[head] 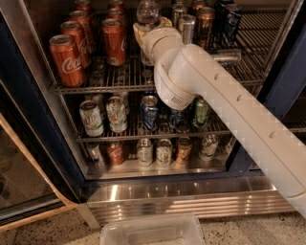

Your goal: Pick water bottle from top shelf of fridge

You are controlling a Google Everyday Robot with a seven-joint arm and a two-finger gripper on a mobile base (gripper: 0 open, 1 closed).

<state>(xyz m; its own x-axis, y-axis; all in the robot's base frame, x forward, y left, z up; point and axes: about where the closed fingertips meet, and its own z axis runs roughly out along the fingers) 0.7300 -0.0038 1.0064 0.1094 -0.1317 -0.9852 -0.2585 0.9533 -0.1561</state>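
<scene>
The fridge (pixel 29 95) stands open with its wire racks full of drinks. The water bottle (pixel 147 10), clear ribbed plastic, stands upright at the middle back of the top shelf (pixel 270 45); only its upper part shows. My gripper (pixel 149 29) is inside the fridge on the top shelf, right at the bottle's lower part, with my white arm (pixel 224 105) reaching in from the lower right. The wrist hides the bottle's base and how the gripper sits on it.
Red Coca-Cola cans (pixel 67 60) stand left of the bottle, slim silver and dark cans (pixel 186 26) right of it, and one can lies on its side (pixel 224 56). Lower racks hold more cans (pixel 117 112). The glass door (pixel 19 186) swings out left; a clear plastic tub (pixel 153 232) sits on the floor in front.
</scene>
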